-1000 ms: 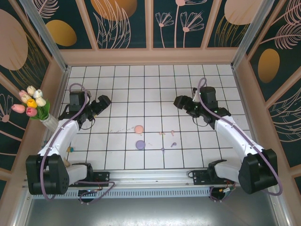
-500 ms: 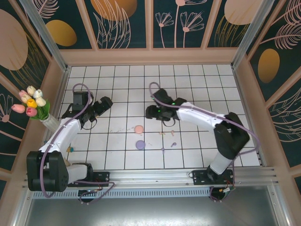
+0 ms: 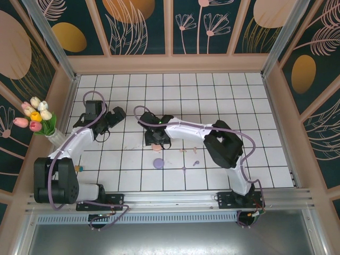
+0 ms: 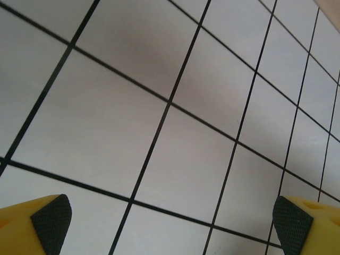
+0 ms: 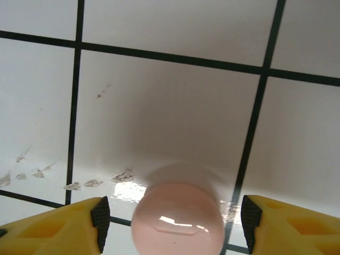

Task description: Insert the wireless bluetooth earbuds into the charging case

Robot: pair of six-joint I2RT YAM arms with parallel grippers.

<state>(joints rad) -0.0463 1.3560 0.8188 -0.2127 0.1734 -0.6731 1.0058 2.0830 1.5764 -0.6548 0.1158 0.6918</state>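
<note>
A round, glossy pink charging case (image 5: pixel 178 220) lies on the white tiles between my right gripper's (image 5: pixel 173 223) fingers. That gripper is open, with a gap on each side of the case. From above, the right gripper (image 3: pixel 156 139) hangs over the pink case (image 3: pixel 158 148), and a purple case (image 3: pixel 158 163) lies just in front. The earbuds are tiny specks to the right: two pale pink (image 3: pixel 183 151) (image 3: pixel 194 149) and two purple (image 3: pixel 195 163) (image 3: pixel 184 169). My left gripper (image 3: pixel 114 118) (image 4: pixel 170 226) is open over bare tiles at the left.
A vase of tulips (image 3: pixel 37 119) stands against the left wall. Wooden walls (image 3: pixel 170 64) close in the tiled floor on three sides. Grey scuff marks (image 5: pixel 79 183) streak the tile left of the pink case. The right arm (image 3: pixel 223 143) stretches across the middle.
The right arm has swung from the right side across to the left of centre and come down over the pink case. The left arm has hardly moved.
</note>
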